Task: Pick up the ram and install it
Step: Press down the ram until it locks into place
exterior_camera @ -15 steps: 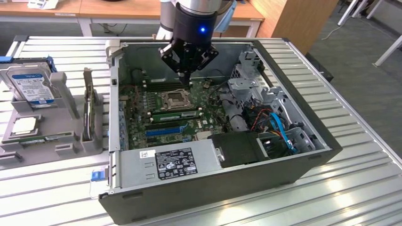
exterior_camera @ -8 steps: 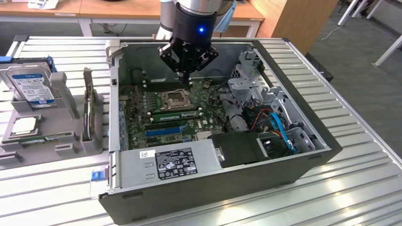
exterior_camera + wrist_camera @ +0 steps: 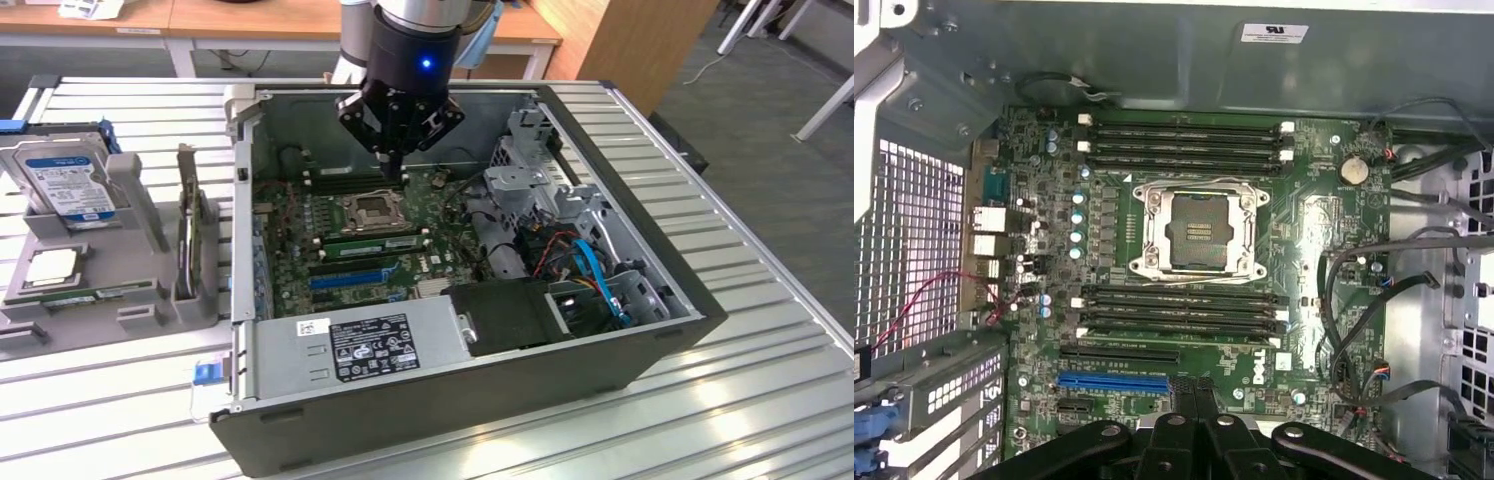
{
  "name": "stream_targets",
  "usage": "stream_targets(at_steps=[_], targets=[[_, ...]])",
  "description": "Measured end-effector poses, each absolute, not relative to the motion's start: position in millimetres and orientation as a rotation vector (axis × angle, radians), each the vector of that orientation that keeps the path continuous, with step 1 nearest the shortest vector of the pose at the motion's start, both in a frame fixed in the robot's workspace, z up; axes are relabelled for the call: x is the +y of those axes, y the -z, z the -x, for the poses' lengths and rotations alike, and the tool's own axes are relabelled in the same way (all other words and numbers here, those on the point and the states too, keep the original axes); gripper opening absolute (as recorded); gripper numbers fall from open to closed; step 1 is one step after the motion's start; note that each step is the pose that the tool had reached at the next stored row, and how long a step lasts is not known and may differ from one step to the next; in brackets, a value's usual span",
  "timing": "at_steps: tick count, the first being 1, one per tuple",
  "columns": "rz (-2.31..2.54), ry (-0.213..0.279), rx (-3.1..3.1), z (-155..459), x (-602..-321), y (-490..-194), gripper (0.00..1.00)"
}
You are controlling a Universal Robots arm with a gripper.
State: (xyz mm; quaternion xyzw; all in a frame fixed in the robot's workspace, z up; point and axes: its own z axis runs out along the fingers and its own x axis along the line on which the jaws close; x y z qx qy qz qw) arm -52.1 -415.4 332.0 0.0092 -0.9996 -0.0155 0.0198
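On the exterior view's left, one hard drive, one processor chip and one ram are seen in the grey rack. Well apart, the gripper is held narrow and empty over the motherboard. The stick is best gripped mid-length, across its faces.
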Motion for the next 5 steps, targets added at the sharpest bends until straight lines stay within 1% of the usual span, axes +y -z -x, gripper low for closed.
stream_targets(at_steps=[5], targets=[[-0.028, 0.048, -3.102, 52.2, -415.4, -332.0, 0.10]])
